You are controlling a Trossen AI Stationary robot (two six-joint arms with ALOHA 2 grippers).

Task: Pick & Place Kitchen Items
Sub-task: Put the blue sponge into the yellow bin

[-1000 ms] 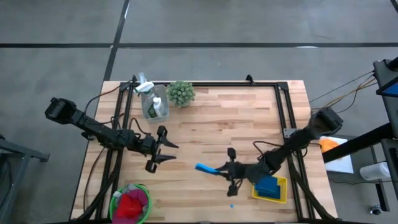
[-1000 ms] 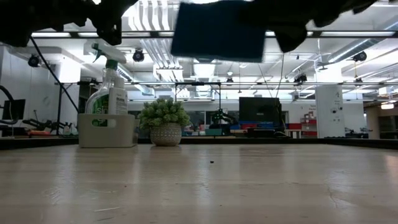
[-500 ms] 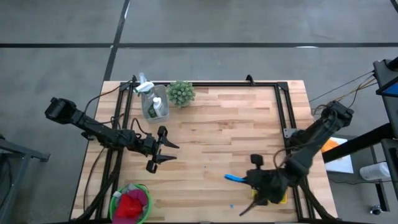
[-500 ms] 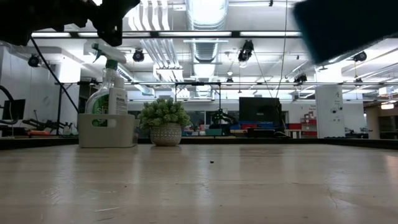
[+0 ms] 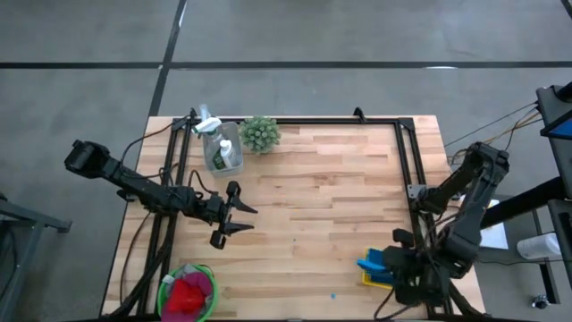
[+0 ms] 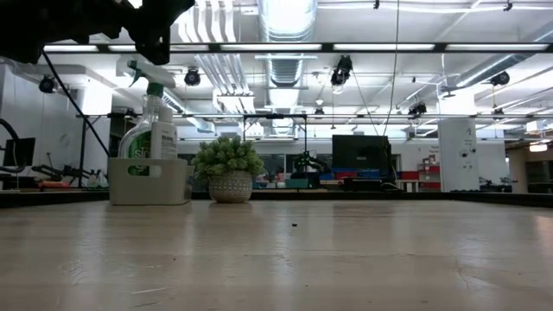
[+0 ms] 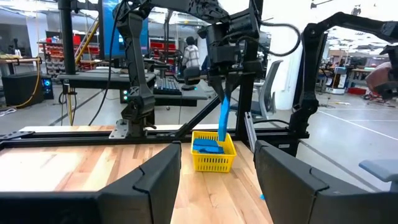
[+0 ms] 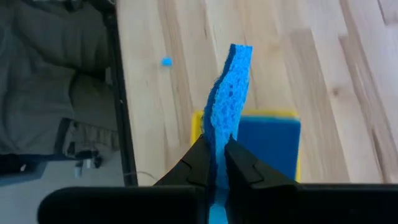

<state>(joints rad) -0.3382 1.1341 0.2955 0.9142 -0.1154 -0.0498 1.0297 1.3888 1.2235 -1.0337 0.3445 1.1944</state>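
Note:
My right gripper point(image 5: 391, 265) is shut on a flat blue sponge point(image 8: 229, 99) and holds it over a yellow basket point(image 5: 400, 283) at the table's near right corner. A second blue sponge point(image 8: 268, 144) lies in that basket. In the left wrist view the held sponge point(image 7: 223, 121) hangs straight down over the basket point(image 7: 214, 159). My left gripper point(image 5: 234, 215) is open and empty over the table's left half. A green basket point(image 5: 168, 288) at the near left holds red and pink cloths point(image 5: 188, 293). My right gripper pinches the sponge's two flat faces near one end point(image 8: 216, 144) between its two fingers point(image 8: 200, 163). The fingers come from above, pointing down. The sponge hangs on edge below them, clear of the table, its lower end point(image 7: 222, 140) just above the basket.
A spray bottle stands in a pale caddy point(image 5: 220, 148) at the far left, next to a small spiky green plant point(image 5: 260, 133). A blue crumb point(image 5: 332, 295) lies on the wood near the front edge. Black frame rails point(image 5: 404, 152) run along the table's sides.
My right gripper has carried the blue sponge from the table's middle toward the right and near edges, and now stands above the yellow basket. The sponge stays pinched and has left the low view. My left arm has kept still.

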